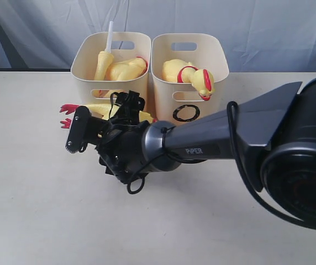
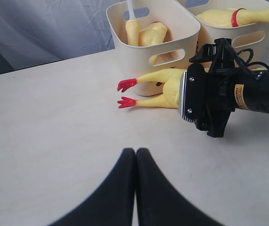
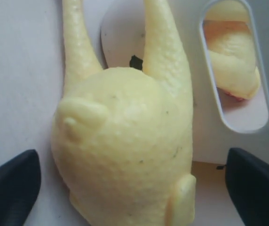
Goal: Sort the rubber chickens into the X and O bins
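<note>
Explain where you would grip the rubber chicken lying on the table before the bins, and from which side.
Probably the plump body of the chicken, from above, jaws across its width. It lies flat and is the widest part, and the open right gripper straddles it; the legs taper thin, and the bin crowds one side.

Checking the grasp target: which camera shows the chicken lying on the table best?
The left wrist view: the chicken shows body, both legs and red feet. The right wrist view shows only its body and part of its legs, close up, between the fingers of the open right gripper. The exterior view shows mostly its feet.
</note>
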Motion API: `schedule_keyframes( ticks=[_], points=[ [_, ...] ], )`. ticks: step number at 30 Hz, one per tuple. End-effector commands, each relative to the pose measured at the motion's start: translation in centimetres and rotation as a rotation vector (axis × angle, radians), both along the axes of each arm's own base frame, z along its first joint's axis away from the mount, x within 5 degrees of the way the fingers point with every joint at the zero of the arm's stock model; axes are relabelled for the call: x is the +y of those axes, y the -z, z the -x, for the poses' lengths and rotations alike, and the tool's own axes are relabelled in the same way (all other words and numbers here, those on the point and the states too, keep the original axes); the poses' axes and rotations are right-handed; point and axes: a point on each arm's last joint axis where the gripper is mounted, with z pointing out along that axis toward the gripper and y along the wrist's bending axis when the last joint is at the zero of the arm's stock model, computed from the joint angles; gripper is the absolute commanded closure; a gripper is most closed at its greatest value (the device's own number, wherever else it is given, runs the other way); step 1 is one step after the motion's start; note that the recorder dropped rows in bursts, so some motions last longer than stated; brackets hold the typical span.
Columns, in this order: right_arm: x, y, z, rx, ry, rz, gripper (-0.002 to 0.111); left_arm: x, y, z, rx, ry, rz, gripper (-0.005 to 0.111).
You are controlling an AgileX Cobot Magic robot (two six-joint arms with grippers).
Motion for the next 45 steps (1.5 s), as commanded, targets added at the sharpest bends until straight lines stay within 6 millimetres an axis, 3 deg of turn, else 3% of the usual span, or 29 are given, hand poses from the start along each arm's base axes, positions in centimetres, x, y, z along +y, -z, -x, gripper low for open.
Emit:
schedule_keyframes(
  ticks=[1,45],
  points=[
    [0.21,-0.27,-0.18,-0.005,-0.029,-0.011,0.004,0.02,-0.03,0.09,-0.011,0.001,0.009,0.107],
    [-0.08,-0.33,-0.81,-0.012,-0.045,-0.019,0.004,0.02,0.00,0.11,-0.008,0.000,0.008,0.107]
  ],
)
